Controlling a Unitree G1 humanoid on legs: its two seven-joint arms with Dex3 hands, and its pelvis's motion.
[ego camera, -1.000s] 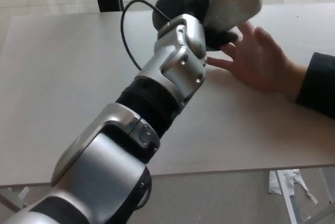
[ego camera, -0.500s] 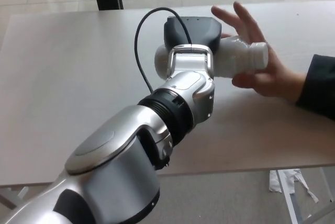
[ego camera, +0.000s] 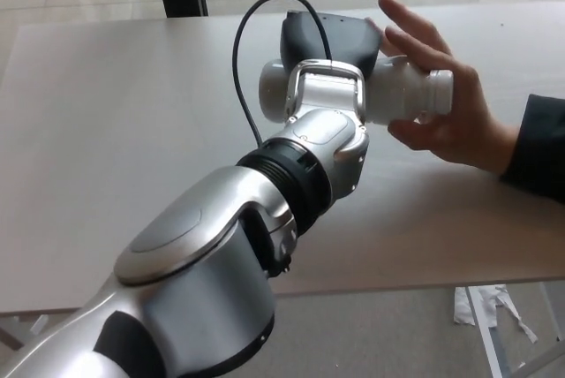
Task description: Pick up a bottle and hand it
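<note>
A pale beige, matte rectangular tabletop (ego camera: 106, 113) is spanning the frame from the left edge to the right, its far edge running along the top and its near edge crossing the lower third. A person's dark sleeve (ego camera: 537, 148) at the right edge appears to be resting on it. Below, grey floor (ego camera: 388, 334) is showing, with white paper scraps (ego camera: 494, 312) lying at lower right.

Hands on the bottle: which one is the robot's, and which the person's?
The robot's left hand is the black one at the end of the silver arm, gripping the white bottle's middle. The person's hand reaches in from the right in a dark sleeve, cradling the cap end.
</note>
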